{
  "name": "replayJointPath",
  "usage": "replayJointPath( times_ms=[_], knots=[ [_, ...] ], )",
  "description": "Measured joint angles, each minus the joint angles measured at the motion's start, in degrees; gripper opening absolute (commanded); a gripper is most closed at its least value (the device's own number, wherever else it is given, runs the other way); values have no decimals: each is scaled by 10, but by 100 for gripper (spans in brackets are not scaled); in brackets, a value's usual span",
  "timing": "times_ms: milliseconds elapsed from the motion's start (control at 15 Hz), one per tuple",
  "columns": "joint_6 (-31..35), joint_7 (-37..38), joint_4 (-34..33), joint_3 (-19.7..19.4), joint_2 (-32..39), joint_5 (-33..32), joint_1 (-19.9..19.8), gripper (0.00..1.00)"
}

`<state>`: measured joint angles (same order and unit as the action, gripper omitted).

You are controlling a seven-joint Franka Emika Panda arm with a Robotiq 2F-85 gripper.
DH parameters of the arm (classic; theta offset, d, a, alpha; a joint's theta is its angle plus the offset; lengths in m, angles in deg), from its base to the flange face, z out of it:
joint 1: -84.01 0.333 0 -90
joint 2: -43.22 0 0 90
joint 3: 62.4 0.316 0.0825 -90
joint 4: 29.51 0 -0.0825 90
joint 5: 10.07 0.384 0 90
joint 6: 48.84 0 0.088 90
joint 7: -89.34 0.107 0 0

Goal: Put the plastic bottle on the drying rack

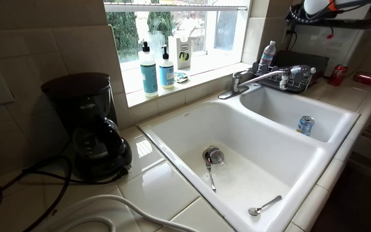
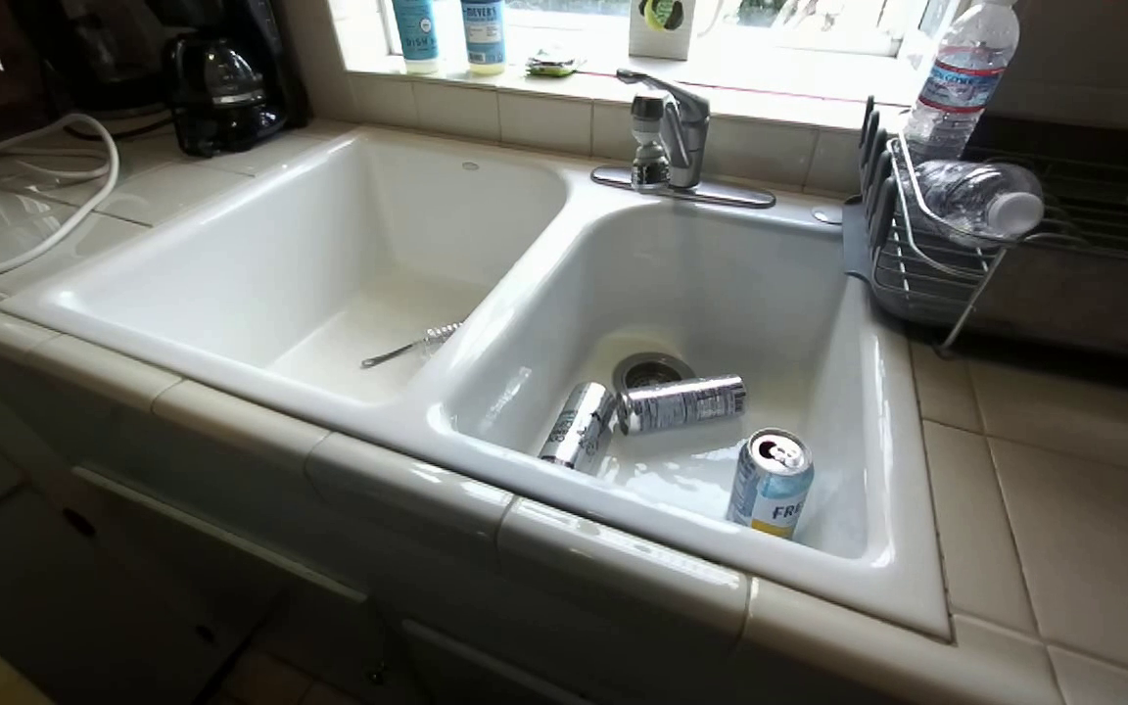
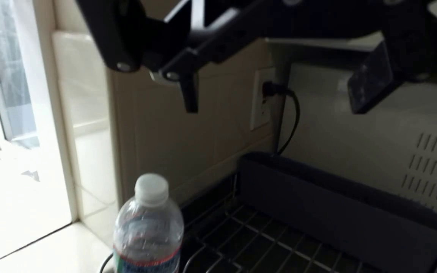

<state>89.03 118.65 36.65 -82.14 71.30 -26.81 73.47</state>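
Tool (image 3: 275,108): spread wide, gripping nothing. Plastic bottle (image 3: 148,237): upright at the drying rack (image 2: 1103,276), base cut off in wrist view. Clear bottles (image 1: 301,70) total two: both at rack.

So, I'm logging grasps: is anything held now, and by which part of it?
Nothing is held: the fingers are apart, nothing between them, and the plastic bottle stands clear below.

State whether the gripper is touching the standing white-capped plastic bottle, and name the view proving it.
Apart. In the wrist view, the gripper is open, and wall shows between its fingertips and the cap of the standing plastic bottle.
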Motion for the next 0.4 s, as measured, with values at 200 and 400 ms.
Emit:
replayJointPath(
  times_ms=[200,400],
  knots=[
    [7,18,10,-19,-47,-41,17,100],
    [37,-28,46,-5,-97,-45,26,100]
  ],
)
